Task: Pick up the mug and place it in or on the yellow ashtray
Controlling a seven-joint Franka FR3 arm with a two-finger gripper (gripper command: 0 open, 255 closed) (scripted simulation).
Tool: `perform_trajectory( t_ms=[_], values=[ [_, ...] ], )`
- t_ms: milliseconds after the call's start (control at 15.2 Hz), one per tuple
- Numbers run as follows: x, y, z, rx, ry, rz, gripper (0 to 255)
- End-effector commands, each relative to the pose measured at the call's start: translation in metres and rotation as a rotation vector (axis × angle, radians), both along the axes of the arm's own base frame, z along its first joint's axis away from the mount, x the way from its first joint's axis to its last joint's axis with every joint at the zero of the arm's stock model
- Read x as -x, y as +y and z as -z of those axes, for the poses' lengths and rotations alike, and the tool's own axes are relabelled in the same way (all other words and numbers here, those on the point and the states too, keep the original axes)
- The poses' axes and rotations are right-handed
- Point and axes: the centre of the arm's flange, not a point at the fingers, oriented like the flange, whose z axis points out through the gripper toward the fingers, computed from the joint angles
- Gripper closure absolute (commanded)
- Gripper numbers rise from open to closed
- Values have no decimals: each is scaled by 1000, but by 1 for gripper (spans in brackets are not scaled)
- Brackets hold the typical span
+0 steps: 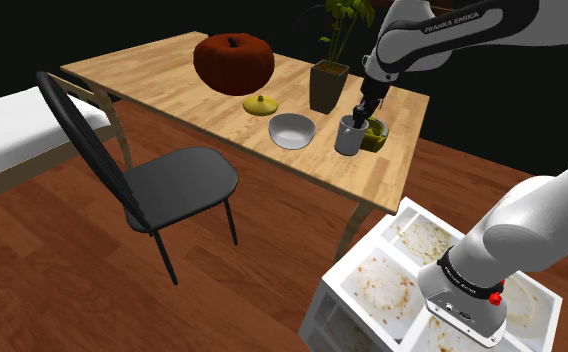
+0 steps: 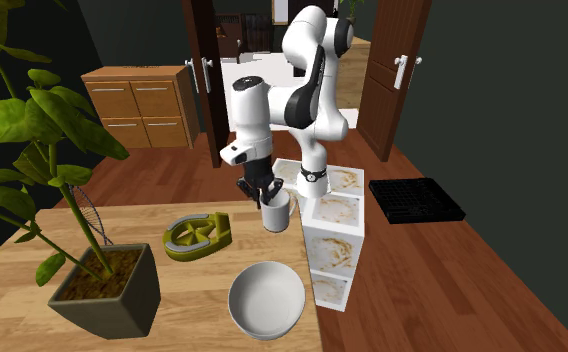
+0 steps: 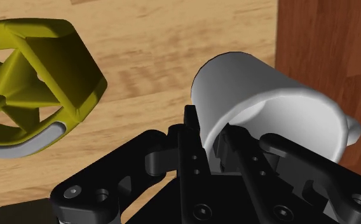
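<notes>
A plain white-grey mug (image 1: 350, 137) (image 2: 275, 214) stands at the table's edge nearest the stand. My black gripper (image 1: 360, 112) (image 2: 265, 194) comes down from above and is shut on the mug's rim. In the wrist view the gripper (image 3: 214, 139) pinches the mug (image 3: 268, 105) wall, one finger inside and one outside. The yellow ashtray (image 1: 376, 135) (image 2: 197, 237) (image 3: 39, 83) lies right beside the mug on the wooden table (image 1: 162, 75). Whether the mug's base still touches the table I cannot tell.
A white bowl (image 1: 292, 130) (image 2: 266, 298) sits close to the mug. A potted plant (image 1: 329, 85) (image 2: 107, 288), a small yellow object (image 1: 261, 104) and a dark red pumpkin (image 1: 234, 62) stand further along. A black chair (image 1: 167, 180) faces the table.
</notes>
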Motion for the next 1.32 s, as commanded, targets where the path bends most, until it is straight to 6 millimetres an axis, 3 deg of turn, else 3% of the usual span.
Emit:
perform_trajectory(
  t_ms=[0, 396, 1254],
  values=[
    [1, -1, -10, 0, 0, 0, 255],
    [1, -1, -42, 0, 0, 0, 255],
    [-37, -167, -59, 0, 0, 0, 255]
  ],
)
